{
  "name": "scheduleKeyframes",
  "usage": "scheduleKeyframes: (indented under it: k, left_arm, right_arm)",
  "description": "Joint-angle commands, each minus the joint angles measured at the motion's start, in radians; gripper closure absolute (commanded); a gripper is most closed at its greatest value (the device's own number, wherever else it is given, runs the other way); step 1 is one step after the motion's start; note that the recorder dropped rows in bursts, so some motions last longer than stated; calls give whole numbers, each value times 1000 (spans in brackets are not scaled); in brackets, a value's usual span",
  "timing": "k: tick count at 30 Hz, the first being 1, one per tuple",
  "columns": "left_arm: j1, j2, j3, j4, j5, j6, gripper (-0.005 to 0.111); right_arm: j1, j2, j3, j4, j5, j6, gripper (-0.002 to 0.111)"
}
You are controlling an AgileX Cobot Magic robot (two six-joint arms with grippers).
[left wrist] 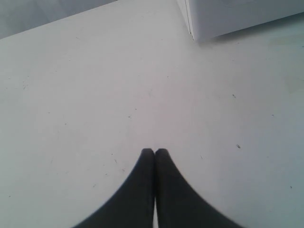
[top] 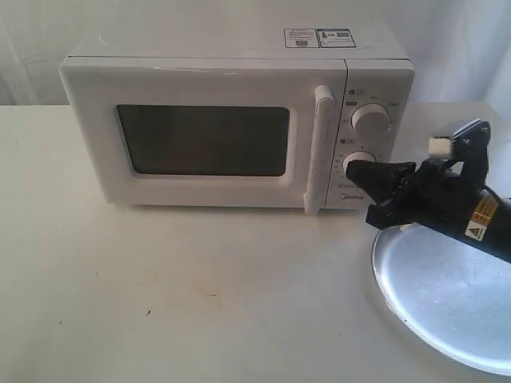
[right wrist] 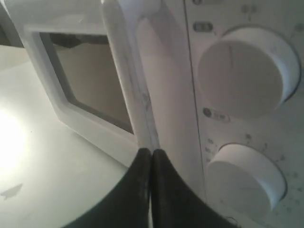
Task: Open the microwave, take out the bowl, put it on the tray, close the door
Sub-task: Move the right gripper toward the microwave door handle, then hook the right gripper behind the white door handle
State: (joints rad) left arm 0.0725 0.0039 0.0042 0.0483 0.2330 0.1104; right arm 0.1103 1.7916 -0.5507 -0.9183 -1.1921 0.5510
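Observation:
The white microwave [top: 231, 120] stands at the back of the table with its door [top: 204, 140] closed. The tall white bar handle [top: 316, 148] runs down the door's right side. My right gripper [top: 351, 169] is shut and empty, its tips in front of the lower dial [top: 361, 162], just right of the handle. In the right wrist view the closed fingertips [right wrist: 151, 154] point at the handle's lower end [right wrist: 137, 109]. The silver tray [top: 447, 295] lies at front right under the right arm. My left gripper [left wrist: 154, 152] is shut over bare table, outside the exterior view. The bowl is hidden.
White table surface [top: 160, 295] spreads in front of the microwave. A corner of the microwave [left wrist: 228, 19] shows in the left wrist view. The upper dial [top: 370, 118] sits above the lower one. White curtain hangs behind.

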Motion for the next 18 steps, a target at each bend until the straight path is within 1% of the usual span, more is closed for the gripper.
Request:
scheduleKeyframes:
  k: [1,3,6,8,10,12,15,18]
  left_arm:
    - [-4,-4,-4,-4,0,-2,107]
    - [-4,-4,-4,-4,0,-2,107]
    - [-4,-4,-4,-4,0,-2,107]
    - [-4,-4,-4,-4,0,-2,107]
    - [-4,-4,-4,-4,0,-2,107]
    - [-4,-4,-4,-4,0,-2,107]
    - [-4,-4,-4,-4,0,-2,107]
    - [-4,-4,-4,-4,0,-2,107]
  right_arm:
    - [4,107,-50,-4,-29,-58,100]
    - [19,133,-54,-2,-29,-56,86]
    - [67,144,-55,9,-29,-79,59]
    - [108,144,-59,21,-29,-160,40]
    - [150,144,-70,60,-29,-242,30]
    - [193,144,-76,124,-29,-309,30]
    - [241,144,-82,238,-29,-375,33]
    - [267,144,-82,320,-29,-424,38]
